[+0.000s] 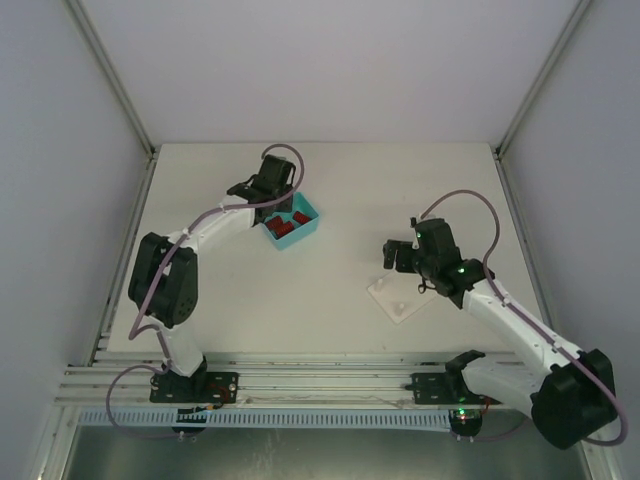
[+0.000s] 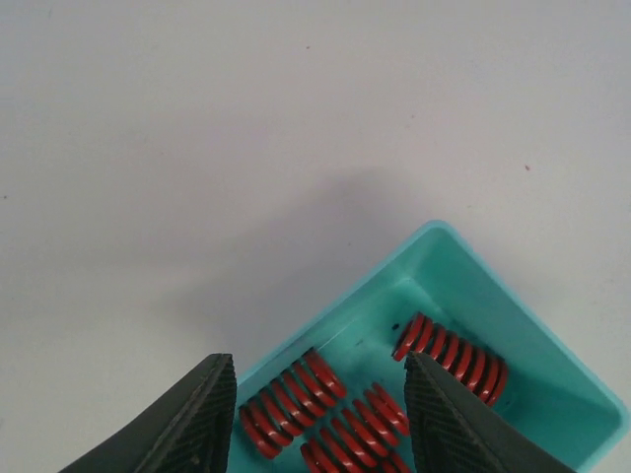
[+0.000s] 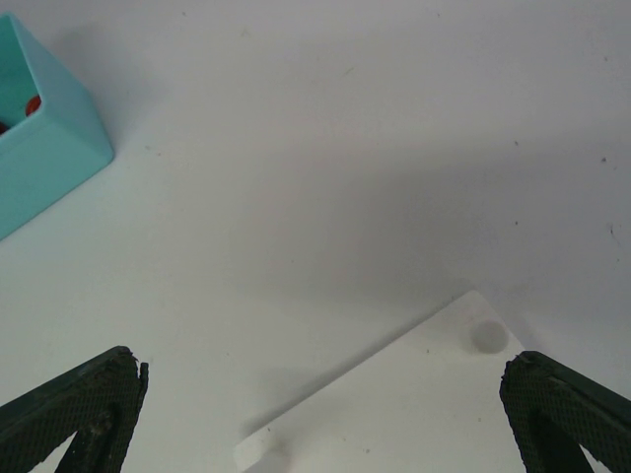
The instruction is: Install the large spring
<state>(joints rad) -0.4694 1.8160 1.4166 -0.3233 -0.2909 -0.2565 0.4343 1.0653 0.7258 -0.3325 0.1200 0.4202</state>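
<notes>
Glossy red springs [image 2: 449, 353], smooth plastic bin [image 2: 513, 310]

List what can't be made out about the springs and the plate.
- Springs, left wrist view: lower ones cut by the bottom edge and the left end effector; count unclear.
- Springs, top view: too small to size.
- White plate, right wrist view: near part cut off; round marks blurred, pegs or holes unclear.

No legible text or markings

Left tool [image 1: 270, 200] at teal bin [image 1: 306, 228]; right tool [image 1: 394, 257] near white plate [image 1: 400, 300].
</notes>
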